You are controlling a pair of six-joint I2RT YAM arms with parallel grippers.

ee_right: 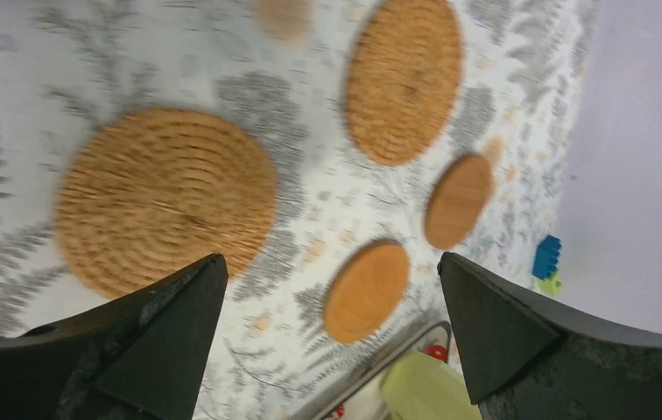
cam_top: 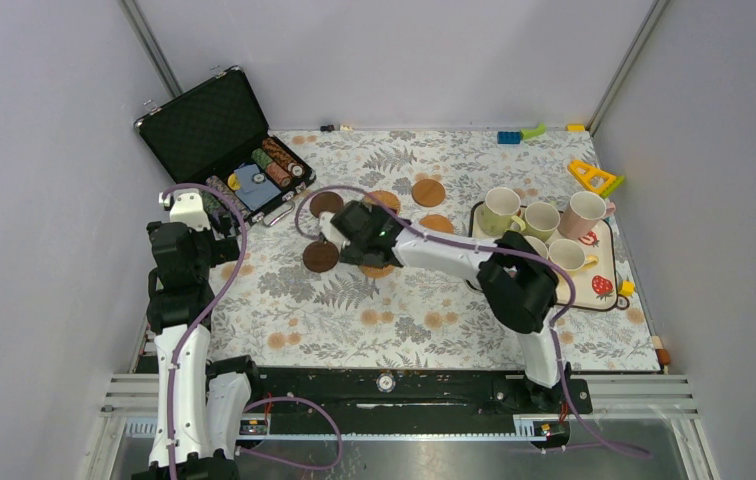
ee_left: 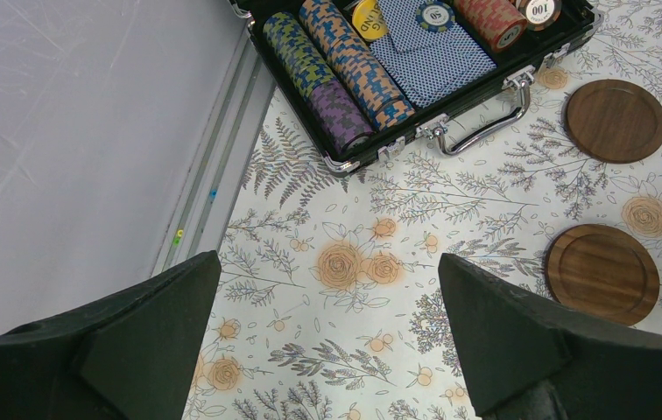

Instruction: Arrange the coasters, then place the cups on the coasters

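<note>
Two dark brown coasters [cam_top: 326, 204] [cam_top: 320, 256] lie left of centre on the floral cloth; in the left wrist view they are the far disc [ee_left: 616, 120] and the near disc [ee_left: 602, 273]. Tan coasters [cam_top: 428, 192] [cam_top: 436, 224] lie to the right of the dark ones. In the blurred right wrist view a woven coaster [ee_right: 165, 199], a second woven one [ee_right: 404, 79] and a smooth one [ee_right: 367, 290] show. Several cups [cam_top: 500, 210] stand on the tray [cam_top: 604, 290]. My right gripper [cam_top: 354, 238] [ee_right: 332, 256] hangs open and empty over the coasters. My left gripper [cam_top: 194, 215] [ee_left: 329, 256] is open over bare cloth.
An open black case of poker chips [cam_top: 229, 150] [ee_left: 415, 52] stands at the back left. Blue and green bricks [cam_top: 516, 134] and a yellow toy [cam_top: 594, 178] lie at the back right. A pale green cup [ee_right: 419, 389] sits close under the right gripper's view.
</note>
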